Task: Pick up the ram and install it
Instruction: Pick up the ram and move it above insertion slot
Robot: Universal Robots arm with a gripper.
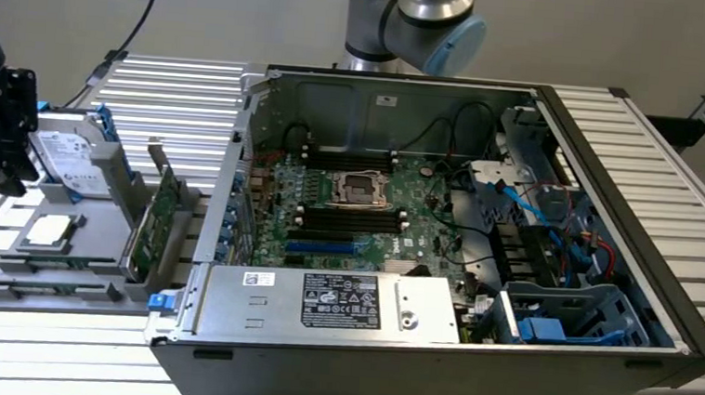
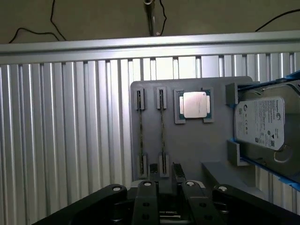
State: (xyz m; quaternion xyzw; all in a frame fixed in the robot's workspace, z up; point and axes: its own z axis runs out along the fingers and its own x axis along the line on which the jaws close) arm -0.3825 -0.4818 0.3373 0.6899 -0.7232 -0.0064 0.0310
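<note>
Two ram sticks stand on edge in slots of a grey holder tray: one ram and a second ram right beside it. My gripper hovers above the near ends of these sticks, closest to the second one. Its black fingers stand a little apart, so it is open and holds nothing. In the exterior view the gripper hangs at the far left over the same tray. The motherboard's black memory slots lie inside the open computer case.
On the tray also sit a CPU chip, a silver hard drive with blue rails and an upright green expansion card. The case holds a power supply, cables and a blue drive cage. A slatted metal table surrounds everything.
</note>
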